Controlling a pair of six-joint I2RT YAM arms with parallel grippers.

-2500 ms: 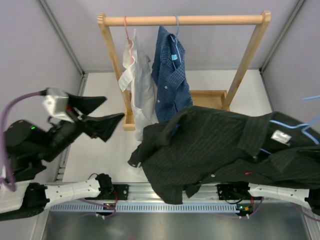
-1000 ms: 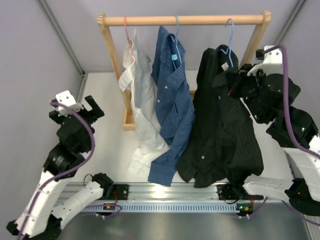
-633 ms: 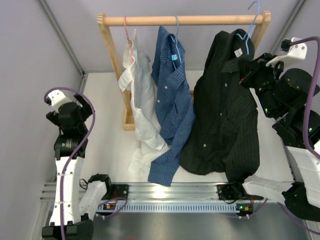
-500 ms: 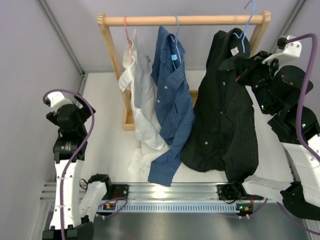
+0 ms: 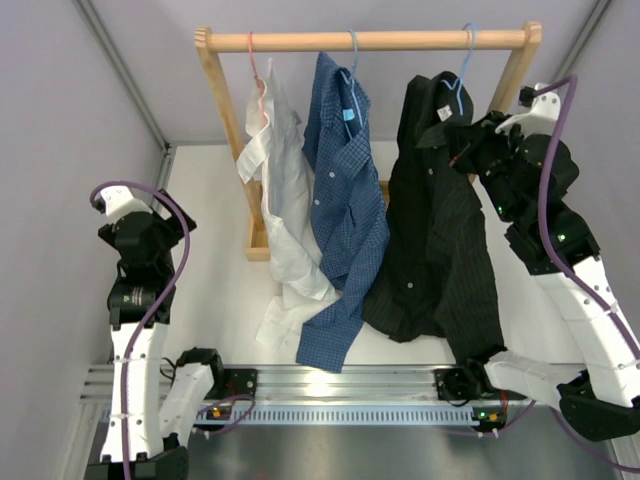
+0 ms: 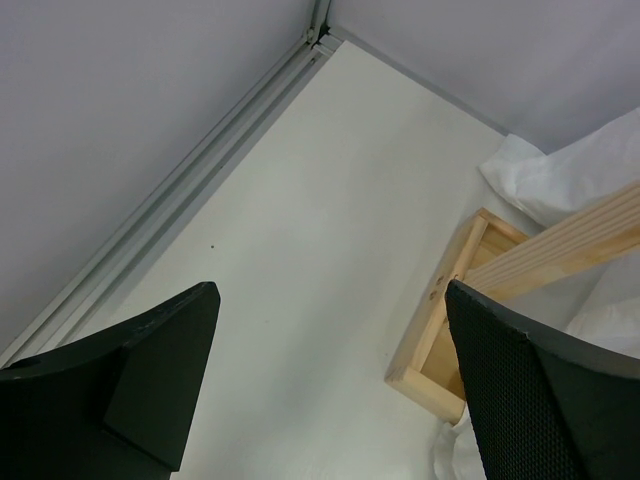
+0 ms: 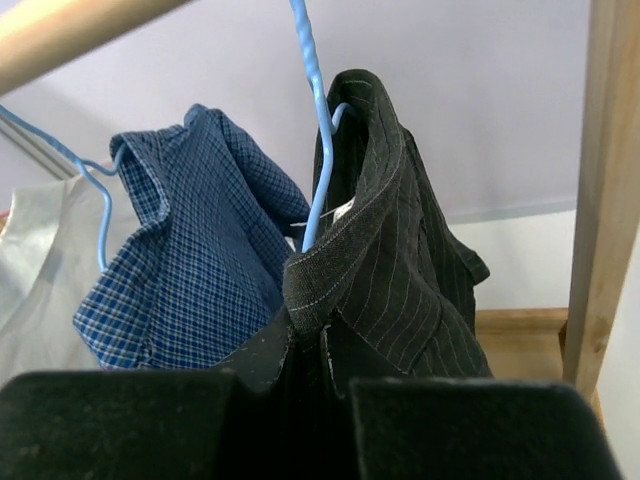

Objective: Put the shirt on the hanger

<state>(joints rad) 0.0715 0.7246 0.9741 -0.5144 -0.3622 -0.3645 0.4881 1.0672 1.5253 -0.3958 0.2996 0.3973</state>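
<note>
A white bench (image 5: 210, 260) is seen with a wooden clothes rack (image 5: 370, 41) standing at its far side. The shirt (image 5: 435, 240), black with fine stripes, is draped on the hanger (image 5: 462, 70) at the right end of the rack and hangs down full length, its hem close to the near edge of the bench. Just to its left a blue checked shirt (image 5: 350, 200) is hung, touching it, and a white shirt (image 5: 285, 220) is hung further left. The hanger's light-blue wire is seen rising out of the black collar, with its hook at the rail; whether the hook rests on the rail cannot be told.

The right claw (image 7: 320, 370) is closed tightly on the shirt's front just below the collar, with dark fabric pinched between its fingers. The left claw (image 6: 330, 290) is held wide open above bare bench near the rack's left foot, with nothing gripped.
</note>
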